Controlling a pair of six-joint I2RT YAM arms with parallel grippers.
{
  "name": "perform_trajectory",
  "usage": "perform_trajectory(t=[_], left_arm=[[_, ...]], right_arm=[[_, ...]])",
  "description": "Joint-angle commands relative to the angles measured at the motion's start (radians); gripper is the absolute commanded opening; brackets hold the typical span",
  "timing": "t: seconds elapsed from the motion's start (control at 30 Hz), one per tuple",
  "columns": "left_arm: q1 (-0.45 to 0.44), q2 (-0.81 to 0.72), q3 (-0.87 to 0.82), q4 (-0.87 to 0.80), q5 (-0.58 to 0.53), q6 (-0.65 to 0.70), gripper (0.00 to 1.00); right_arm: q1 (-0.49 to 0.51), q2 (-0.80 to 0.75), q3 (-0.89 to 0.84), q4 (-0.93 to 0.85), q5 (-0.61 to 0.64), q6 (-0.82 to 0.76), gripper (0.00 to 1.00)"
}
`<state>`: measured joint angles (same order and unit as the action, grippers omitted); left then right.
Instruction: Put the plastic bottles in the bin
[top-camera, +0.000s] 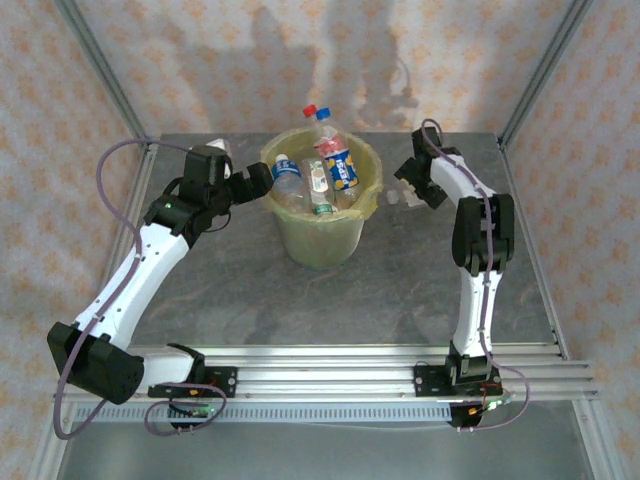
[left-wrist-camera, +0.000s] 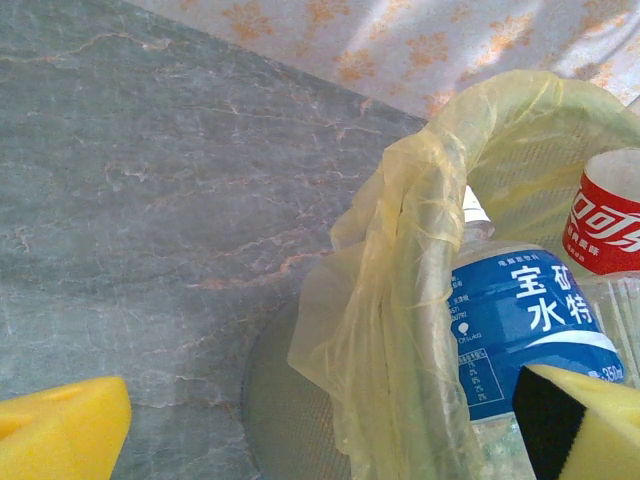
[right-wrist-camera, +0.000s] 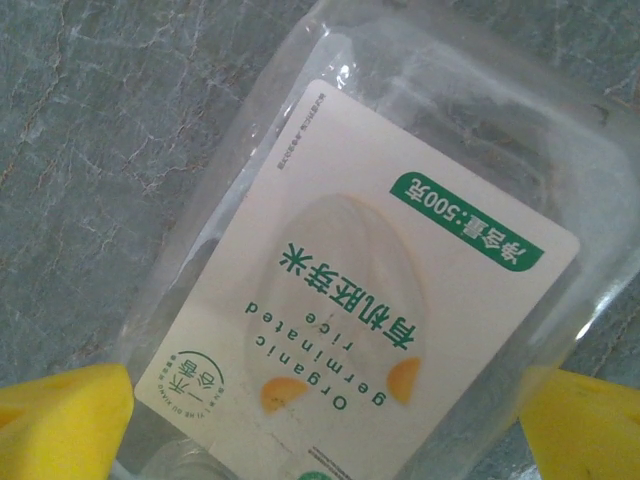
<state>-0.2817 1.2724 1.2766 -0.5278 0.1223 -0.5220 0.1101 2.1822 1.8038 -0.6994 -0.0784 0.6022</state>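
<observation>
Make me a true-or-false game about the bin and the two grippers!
1. The bin has bottles in it. True.
2. The bin has no bag. False: a yellow bag hangs over its rim.
3. The left gripper is squeezing a bottle. False: it is open, holds nothing and sits by the bin's rim.
4. A clear container with a white label lies on the table under the open right gripper. True.
5. Every bottle label is green. False: there is a blue-label bottle and a red-label bottle.
</observation>
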Motion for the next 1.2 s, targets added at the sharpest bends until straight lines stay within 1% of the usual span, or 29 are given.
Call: perform_trajectory(t=[0.0, 0.07, 0.2, 0.37, 0.53, 0.6, 0.73, 0.83, 0.93, 1.1, 1.17], left_arm=[[-0.005, -0.011, 0.022, -0.029, -0.021, 0.028, 1.0], [-0.005, -0.01, 0.024, -0.03, -0.024, 0.029, 1.0], [-0.005, -0.007, 0.033, -0.028, -0.022, 0.029, 1.0], [-0.005, -0.011, 0.038, -0.033, -0.034, 0.031, 1.0], [-0.005, -0.014, 0.044, -0.04, -0.042, 0.036, 1.0], [-0.005, -0.014, 0.044, -0.04, -0.046, 0.035, 1.0], [-0.006, -0.01, 0.047, -0.04, -0.051, 0.04, 1.0], [-0.005, -0.002, 0.049, -0.038, -0.046, 0.04, 1.0], [-0.005, 0.0, 0.049, -0.04, -0.046, 0.043, 1.0], [-0.005, 0.0, 0.047, -0.041, -0.051, 0.047, 1.0], [-0.005, 0.0, 0.046, -0.042, -0.051, 0.05, 1.0]], right_arm=[[-0.005, 0.042, 0.059, -0.12, 0.006, -0.108, 1.0], [-0.005, 0.058, 0.1, -0.203, 0.035, -0.164, 1.0], [-0.006, 0.032, 0.081, -0.291, 0.102, -0.246, 1.0], [-0.011, -0.055, -0.036, -0.34, 0.177, -0.299, 1.0], [-0.023, -0.163, -0.144, -0.348, 0.195, -0.285, 1.0], [-0.024, -0.204, -0.17, -0.336, 0.18, -0.273, 0.99], [-0.026, -0.274, -0.2, -0.246, 0.056, -0.232, 0.99], [-0.026, -0.302, -0.206, -0.18, 0.029, -0.176, 0.99], [-0.026, -0.309, -0.213, -0.128, 0.021, -0.136, 0.99], [-0.026, -0.263, -0.204, -0.136, 0.091, -0.113, 0.99], [-0.032, -0.243, -0.208, -0.134, 0.101, -0.111, 0.99]])
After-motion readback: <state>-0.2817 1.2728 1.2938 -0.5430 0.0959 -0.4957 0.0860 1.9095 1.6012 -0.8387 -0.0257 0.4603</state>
